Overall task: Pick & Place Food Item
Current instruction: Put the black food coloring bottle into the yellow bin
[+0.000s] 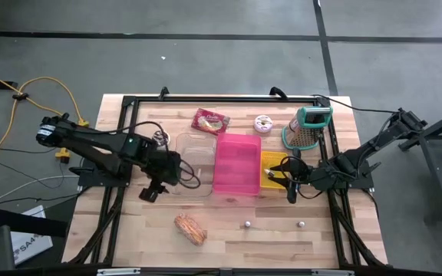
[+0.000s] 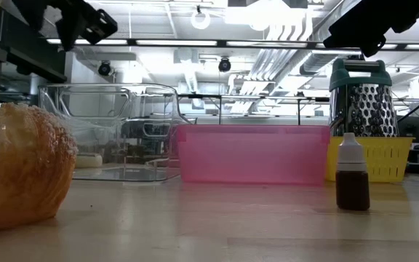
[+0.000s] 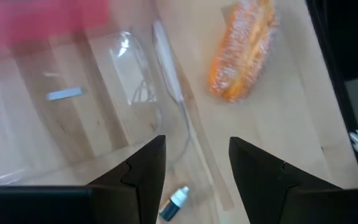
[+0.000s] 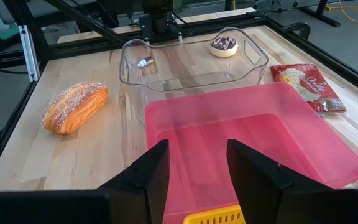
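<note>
Nearest the low camera, the pastry (image 2: 20, 167) lies untouched on the near table (image 1: 282, 238), left of centre, in front of the clear bin (image 1: 192, 165). Nothing has been picked or placed yet, it is judged. A golden, sugar-crusted, ridged oblong is seen. Left gripper (image 1: 153, 190) is held spread and empty beside the clear bin; right gripper (image 1: 290, 184) is spread, empty, beside the pink bin (image 1: 236, 165).

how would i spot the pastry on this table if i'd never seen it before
Start at the pink bin in the middle of the wooden table. Go toward the table's front edge, a little to the robot's left, and the pastry lies alone on bare wood. It is the only golden, sugar-dusted oblong; the things near it are tiny bottles.
</note>
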Controlling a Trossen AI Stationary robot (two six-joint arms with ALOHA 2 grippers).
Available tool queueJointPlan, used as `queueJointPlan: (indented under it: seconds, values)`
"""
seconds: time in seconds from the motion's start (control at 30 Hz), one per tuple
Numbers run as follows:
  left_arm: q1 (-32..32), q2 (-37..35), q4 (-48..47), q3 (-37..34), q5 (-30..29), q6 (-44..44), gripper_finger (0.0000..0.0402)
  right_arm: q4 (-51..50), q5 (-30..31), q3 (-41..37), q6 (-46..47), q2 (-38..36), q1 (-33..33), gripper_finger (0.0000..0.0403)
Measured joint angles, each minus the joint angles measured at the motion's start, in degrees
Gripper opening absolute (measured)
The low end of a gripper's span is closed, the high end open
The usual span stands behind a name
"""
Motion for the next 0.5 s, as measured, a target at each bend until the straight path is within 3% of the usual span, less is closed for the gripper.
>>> queueJointPlan:
  seconds: [0.27, 0.5]
  values:
    - [-2.40, -3.39, -3.24, -0.53, -2.99, -0.55, 0.0171, -0.02, 0.00, -0.02, 0.01, 0.02, 0.00, 0.0149]
    - [-2.55, -13.78, -3.84, -7.30, -4.53, -3.11, 0.0171, -0.02, 0.01, -0.02, 0.00, 0.02, 0.01, 0.0149]
